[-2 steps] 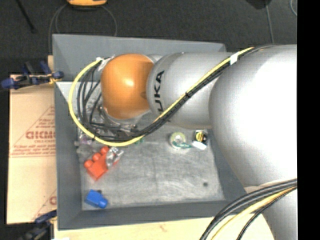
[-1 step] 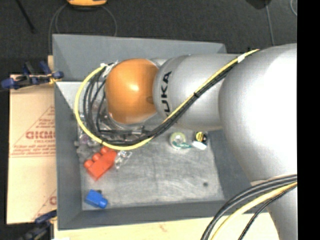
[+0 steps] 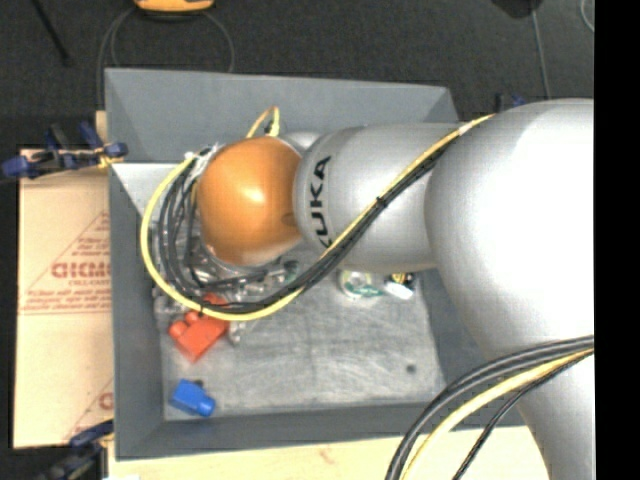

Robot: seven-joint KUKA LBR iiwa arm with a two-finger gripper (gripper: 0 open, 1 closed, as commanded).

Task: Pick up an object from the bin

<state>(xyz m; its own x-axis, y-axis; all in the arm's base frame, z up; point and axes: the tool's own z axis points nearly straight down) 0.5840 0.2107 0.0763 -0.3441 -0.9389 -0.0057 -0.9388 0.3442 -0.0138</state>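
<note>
My gripper [image 3: 232,278] reaches down at the left side of the bin, mostly hidden under the arm's wrist. Just below it, touching or nearly touching its lower edge, lies an orange-red block [image 3: 196,336] on the bin floor. A small blue piece [image 3: 192,399] sits farther down, in the bin's front left corner. Whether anything is in the gripper is hidden.
A clear, greenish thing [image 3: 358,287] and a small white piece [image 3: 401,287] lie at the middle right of the bin floor, partly under the arm. The arm and its cables cover the bin's upper half. Bare grey floor stretches across the front.
</note>
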